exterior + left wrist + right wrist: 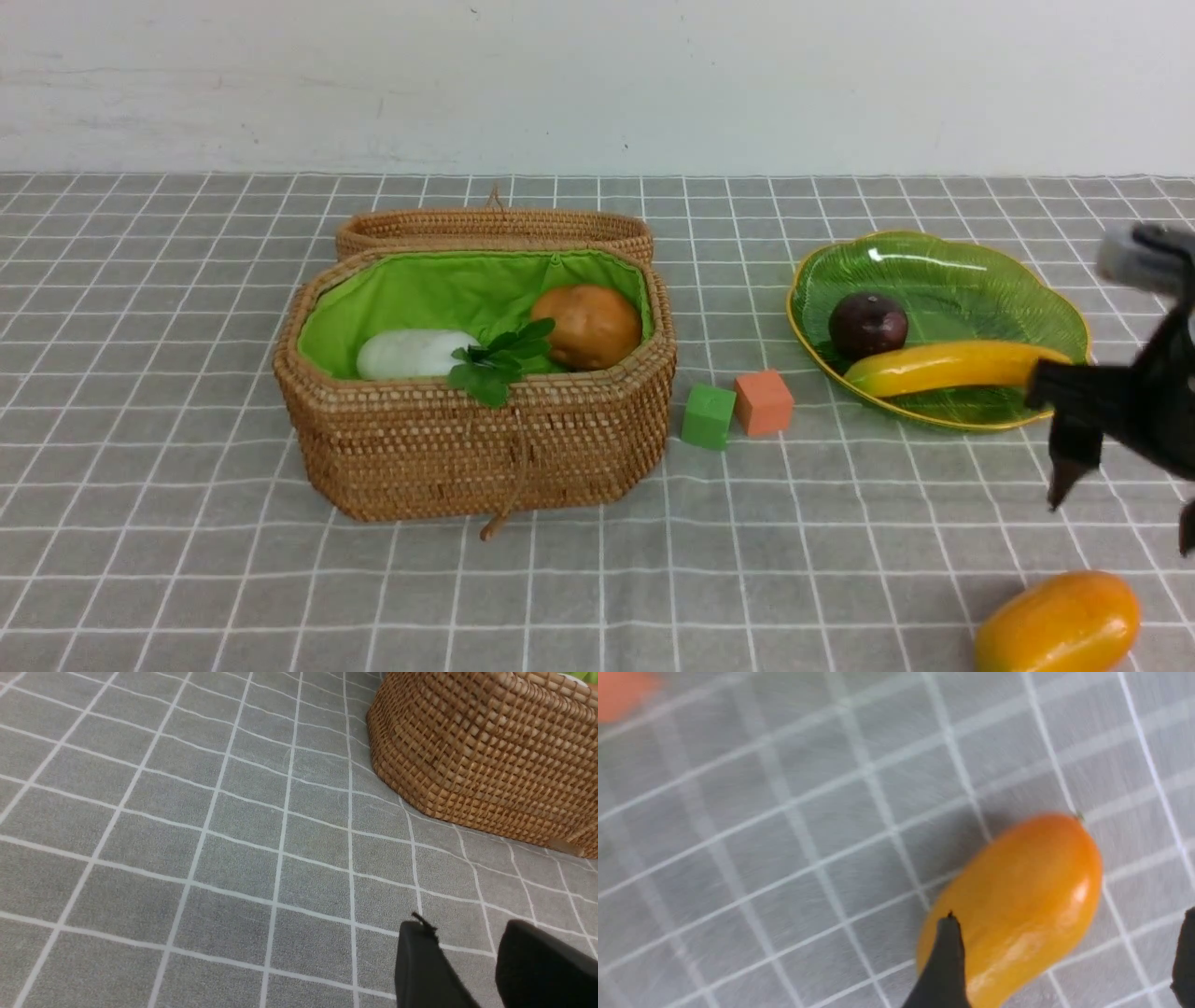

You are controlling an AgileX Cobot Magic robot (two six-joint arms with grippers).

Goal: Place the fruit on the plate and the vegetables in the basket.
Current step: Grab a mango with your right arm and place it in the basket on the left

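The right claw (1120, 509) hangs spread above the orange-yellow oval piece (1060, 623) at near right; the left claw (467, 961) is partly parted, empty, over the surface (187, 835).

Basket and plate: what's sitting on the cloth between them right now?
In the front view, two small cubes lie between the wicker basket and the green glass plate: a green cube and an orange cube, side by side, nearer the basket.
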